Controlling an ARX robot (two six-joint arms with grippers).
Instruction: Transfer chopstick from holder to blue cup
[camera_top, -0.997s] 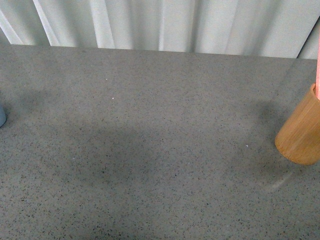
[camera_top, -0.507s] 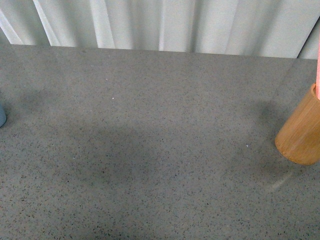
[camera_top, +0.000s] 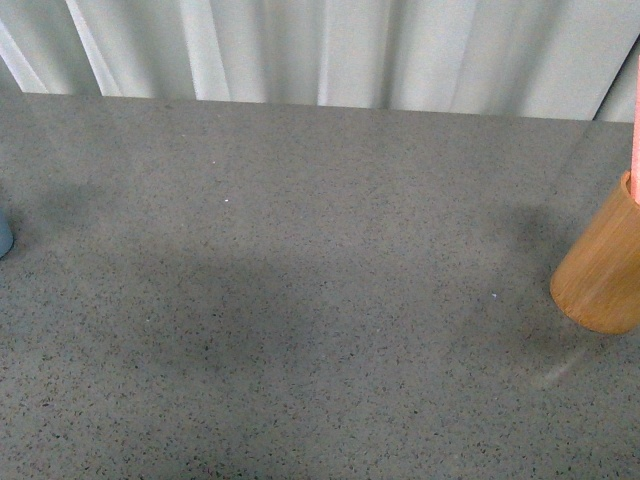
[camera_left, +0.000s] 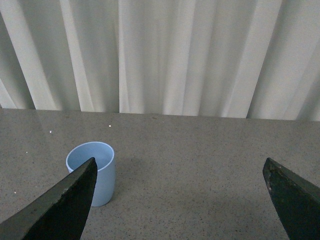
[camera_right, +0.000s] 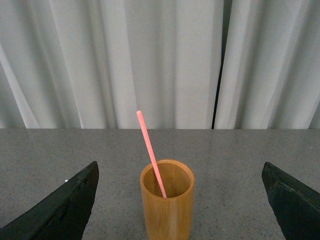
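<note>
Leaning in the holder (camera_right: 167, 215), the chopstick (camera_right: 151, 155) stands untouched, both arms' jaws spread wide and empty.

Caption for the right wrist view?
Open right hand faces the chopstick leaning in the holder on grey table, curtain behind.

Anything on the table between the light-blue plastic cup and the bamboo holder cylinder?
Nothing: the front view shows only bare grey speckled tabletop between the light-blue plastic cup at the left edge and the brown bamboo holder cylinder at the right.
</note>
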